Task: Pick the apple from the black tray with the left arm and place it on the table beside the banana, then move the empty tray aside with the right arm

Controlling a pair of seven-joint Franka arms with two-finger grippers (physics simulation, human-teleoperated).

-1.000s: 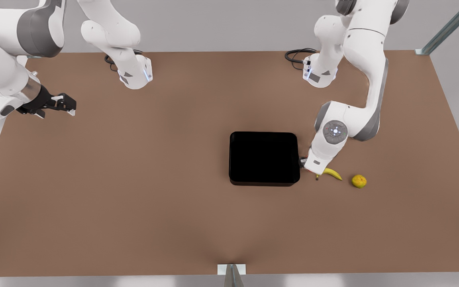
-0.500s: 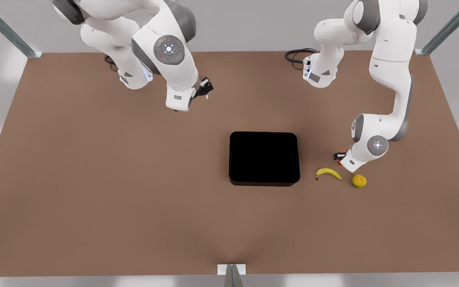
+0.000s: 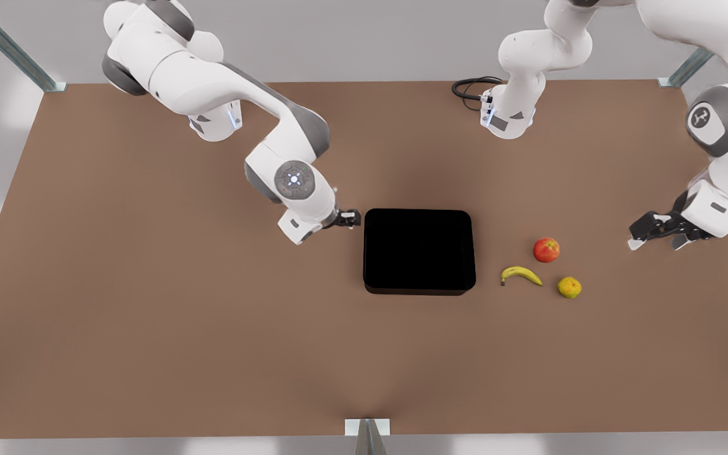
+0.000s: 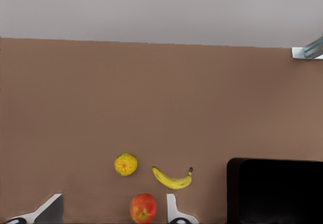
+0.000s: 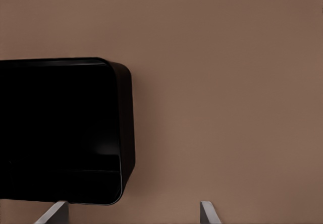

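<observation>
Apple [image 3: 546, 249] rests on the table [image 3: 149, 316], just beside the banana [image 3: 521, 274] and near a yellow-green fruit [image 3: 569, 287]. Black tray [image 3: 419, 251] sits mid-table, nothing in it. Left gripper [image 3: 647, 228] hovers towards the table edge at the front view's right, jaws wide, holding nothing. Right gripper [image 3: 349, 218] sits just beside the tray's edge, jaws wide, holding nothing.

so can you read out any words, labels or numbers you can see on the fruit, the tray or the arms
No readable text anywhere.
The apple, banana and black tray carry no labels.
A small white emblem on the grey joint cap of the arm at the front view's right is a symbol, not letters.
</observation>
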